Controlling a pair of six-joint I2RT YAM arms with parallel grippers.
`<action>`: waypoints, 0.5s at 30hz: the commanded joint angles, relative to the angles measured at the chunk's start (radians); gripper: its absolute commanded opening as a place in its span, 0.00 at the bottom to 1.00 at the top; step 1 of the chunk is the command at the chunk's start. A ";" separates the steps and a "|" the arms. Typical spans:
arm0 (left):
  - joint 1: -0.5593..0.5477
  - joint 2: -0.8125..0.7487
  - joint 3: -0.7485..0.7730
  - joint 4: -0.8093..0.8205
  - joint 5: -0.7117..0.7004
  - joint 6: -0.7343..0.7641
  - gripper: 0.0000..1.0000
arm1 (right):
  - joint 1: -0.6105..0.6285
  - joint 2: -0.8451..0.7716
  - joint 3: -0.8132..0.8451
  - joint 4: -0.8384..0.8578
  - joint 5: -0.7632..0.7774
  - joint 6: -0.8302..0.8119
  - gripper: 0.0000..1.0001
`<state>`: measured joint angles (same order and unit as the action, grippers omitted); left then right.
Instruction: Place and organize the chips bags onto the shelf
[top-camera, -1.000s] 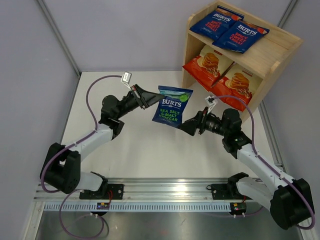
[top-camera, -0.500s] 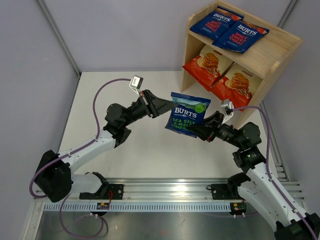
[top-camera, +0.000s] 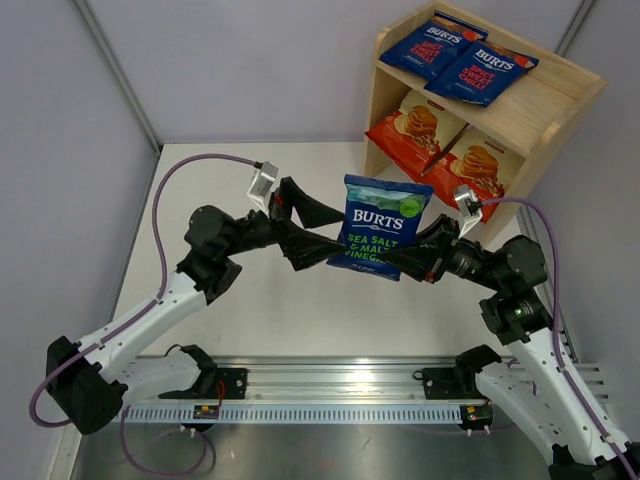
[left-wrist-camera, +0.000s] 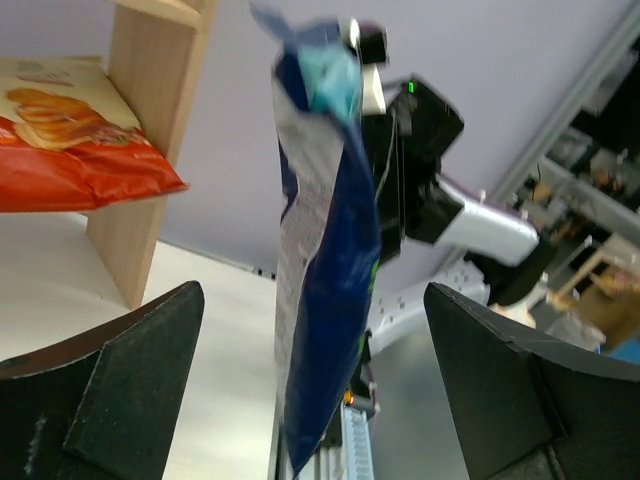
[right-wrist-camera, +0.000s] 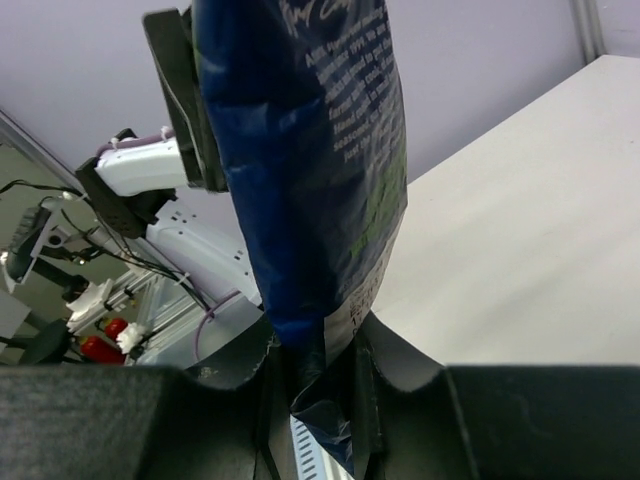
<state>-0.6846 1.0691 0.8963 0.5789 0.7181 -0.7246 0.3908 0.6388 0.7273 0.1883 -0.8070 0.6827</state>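
A dark blue Burts chips bag with green lettering (top-camera: 380, 235) hangs upright in the air over the table's middle. My right gripper (top-camera: 408, 266) is shut on its lower edge; in the right wrist view the bag (right-wrist-camera: 310, 150) rises from the pinched gripper (right-wrist-camera: 322, 385). My left gripper (top-camera: 330, 238) stands open around the bag's left side, its fingers apart from the bag (left-wrist-camera: 325, 250) on both sides of the gripper (left-wrist-camera: 312, 290). The wooden shelf (top-camera: 560, 95) at the back right holds two red-lettered Burts bags (top-camera: 432, 45) (top-camera: 482, 70) on top and two Cassava bags (top-camera: 415, 130) (top-camera: 475, 175) below.
A metal rail (top-camera: 330, 395) runs along the near table edge between the arm bases. Grey-purple walls enclose the white table (top-camera: 250, 310). The shelf's side panel (left-wrist-camera: 140, 150) and a Cassava bag (left-wrist-camera: 70, 140) show in the left wrist view.
The right gripper shut on the bag's lower edge, and then the left gripper opened and let go. The bag moved right and up and now stands upright.
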 joint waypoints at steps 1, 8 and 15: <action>-0.026 0.014 -0.019 0.016 0.144 0.120 0.93 | 0.003 0.024 0.058 0.008 -0.061 0.081 0.18; -0.093 0.058 0.050 -0.091 0.119 0.180 0.56 | 0.005 0.041 0.072 0.069 -0.081 0.135 0.18; -0.096 0.071 0.065 -0.015 0.043 0.068 0.28 | 0.005 0.001 0.098 -0.047 0.004 0.095 0.36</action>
<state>-0.7795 1.1362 0.9062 0.4732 0.7998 -0.6102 0.3908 0.6765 0.7624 0.1757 -0.8429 0.7933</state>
